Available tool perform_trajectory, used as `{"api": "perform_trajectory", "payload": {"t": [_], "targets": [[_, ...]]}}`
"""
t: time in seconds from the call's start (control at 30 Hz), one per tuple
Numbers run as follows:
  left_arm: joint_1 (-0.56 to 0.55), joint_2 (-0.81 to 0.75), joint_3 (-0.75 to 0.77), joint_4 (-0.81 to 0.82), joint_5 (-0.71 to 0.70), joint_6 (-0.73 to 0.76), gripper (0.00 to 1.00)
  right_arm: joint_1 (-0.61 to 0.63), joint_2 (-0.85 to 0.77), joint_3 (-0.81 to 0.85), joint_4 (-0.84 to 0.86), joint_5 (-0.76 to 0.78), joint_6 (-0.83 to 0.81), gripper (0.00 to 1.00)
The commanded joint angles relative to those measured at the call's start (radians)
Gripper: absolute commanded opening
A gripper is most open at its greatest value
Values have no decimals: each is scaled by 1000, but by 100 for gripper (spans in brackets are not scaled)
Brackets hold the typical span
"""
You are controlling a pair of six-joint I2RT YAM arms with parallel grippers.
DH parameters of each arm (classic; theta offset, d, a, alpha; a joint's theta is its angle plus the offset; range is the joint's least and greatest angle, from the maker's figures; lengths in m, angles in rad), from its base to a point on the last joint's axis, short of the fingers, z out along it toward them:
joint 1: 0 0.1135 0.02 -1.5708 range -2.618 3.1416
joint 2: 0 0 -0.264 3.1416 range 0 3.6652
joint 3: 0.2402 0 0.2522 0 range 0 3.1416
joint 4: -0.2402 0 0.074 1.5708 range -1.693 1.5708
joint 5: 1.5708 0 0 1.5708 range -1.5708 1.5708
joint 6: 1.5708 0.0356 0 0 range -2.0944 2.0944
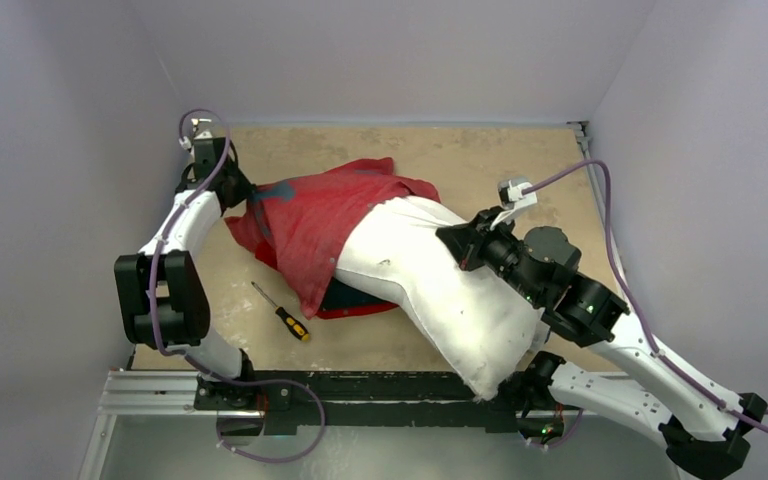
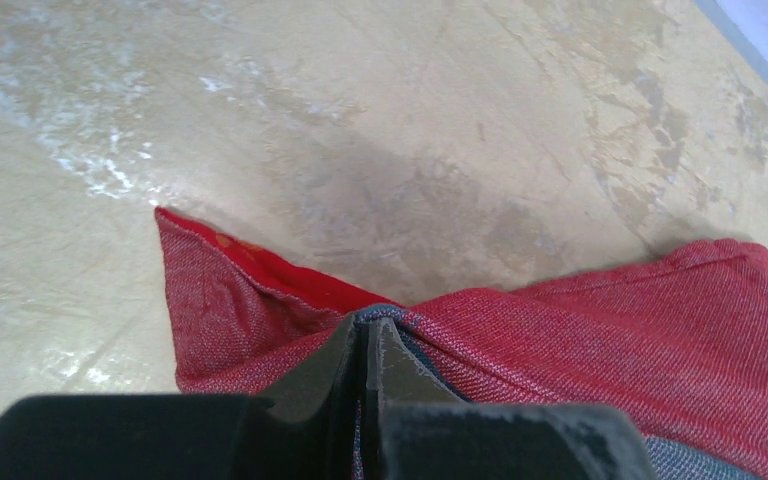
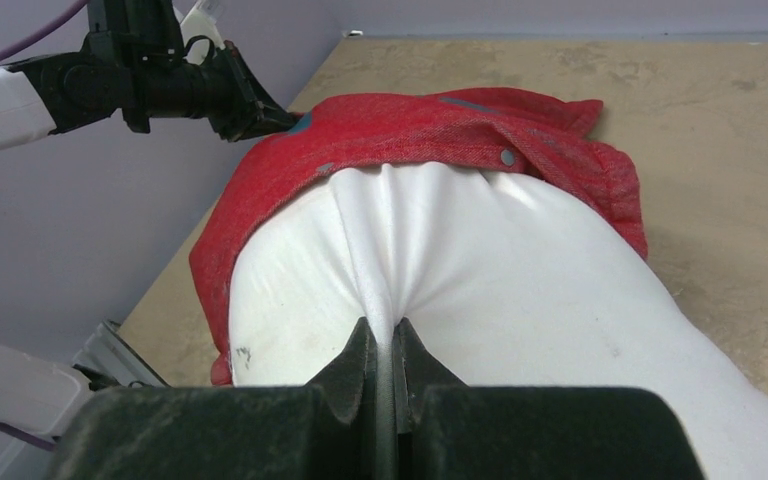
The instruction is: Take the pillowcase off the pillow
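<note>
The white pillow lies diagonally across the table, its far end still inside the red pillowcase. The pillowcase's dark navy inner side shows at its open edge. My left gripper is shut on a pinched fold of the pillowcase at its far left end, low over the table. My right gripper is shut on a pinch of the pillow's white cloth. In the right wrist view the pillowcase wraps the pillow's far end, with my left gripper at its corner.
A screwdriver with a black and orange handle lies on the tan table left of the pillow. Grey walls close in on the left, back and right. A black rail runs along the near edge.
</note>
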Motion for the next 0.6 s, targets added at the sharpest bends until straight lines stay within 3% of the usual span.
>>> {"api": "perform_trajectory", "payload": {"t": [0.0, 0.07, 0.1, 0.23, 0.37, 0.57], "targets": [[158, 23, 37, 113, -294, 53, 0, -18, -116, 159, 205, 71, -43, 0], [158, -3, 41, 120, -207, 48, 1, -18, -80, 137, 214, 22, -51, 0], [159, -29, 42, 123, -131, 43, 8, -18, -59, 122, 228, -8, -57, 0], [146, -135, 41, 135, 41, 40, 40, -18, 47, 73, 280, -146, -77, 0], [62, -216, 74, 113, 101, 131, 76, -18, 173, 34, 342, -304, -112, 0], [-172, -223, 193, 2, 258, 307, 81, -18, 322, 4, 388, -401, -142, 0]]}}
